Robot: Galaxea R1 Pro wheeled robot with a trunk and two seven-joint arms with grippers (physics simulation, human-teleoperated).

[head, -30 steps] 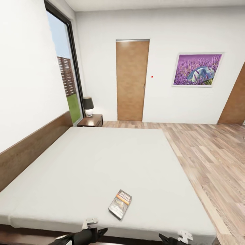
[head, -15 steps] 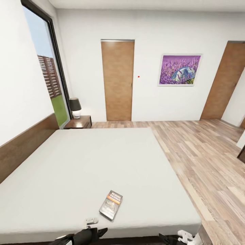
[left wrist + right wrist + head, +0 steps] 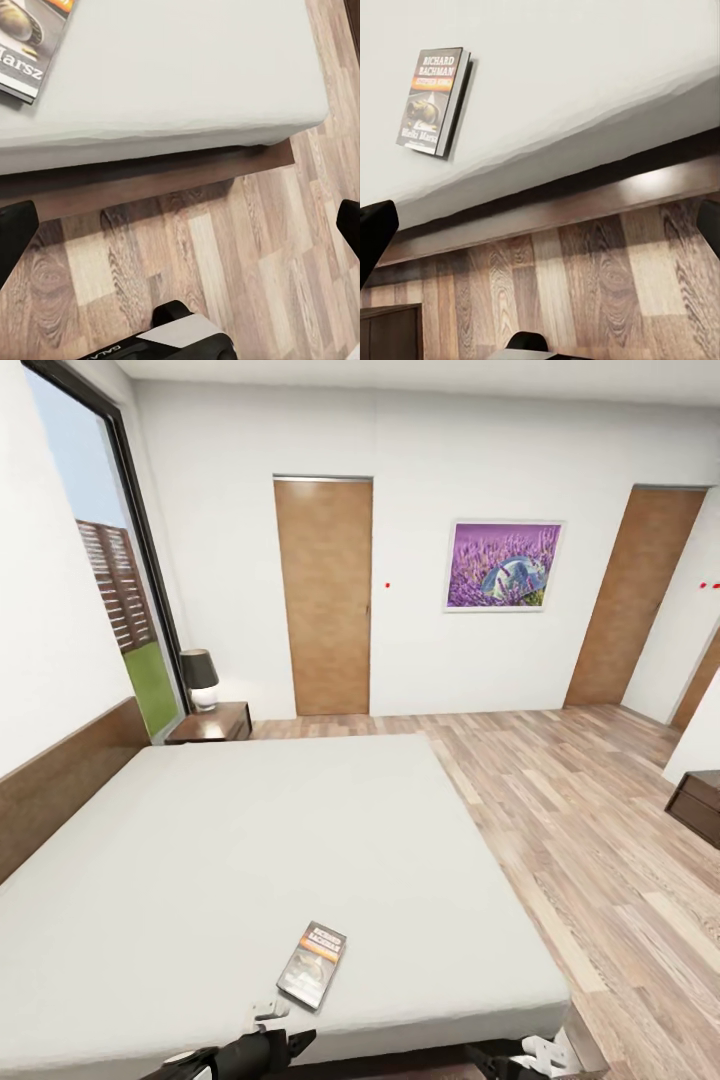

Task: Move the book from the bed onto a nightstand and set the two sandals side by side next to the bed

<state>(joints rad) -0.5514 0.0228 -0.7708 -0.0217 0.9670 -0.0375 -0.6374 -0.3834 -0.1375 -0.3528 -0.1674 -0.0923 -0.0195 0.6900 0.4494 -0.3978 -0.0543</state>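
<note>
Book: you have one paperback (image 3: 311,964) flat on the bed (image 3: 250,840).
Nightstands: two (image 3: 211,722).
Doors: two (image 3: 323,595).
Grippers: both (image 3: 180,232) (image 3: 540,225) spread apart, holding nothing.

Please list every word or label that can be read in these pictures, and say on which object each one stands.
"RICHARD BACHMAN": top of the book's cover, right wrist view.
"...arsz": end of a cut-off word on the same cover, left wrist view.
Orange band and bottom line on the cover: too blurred.
Lettering on the arm housing, left wrist view: cut off, unreadable.
</note>
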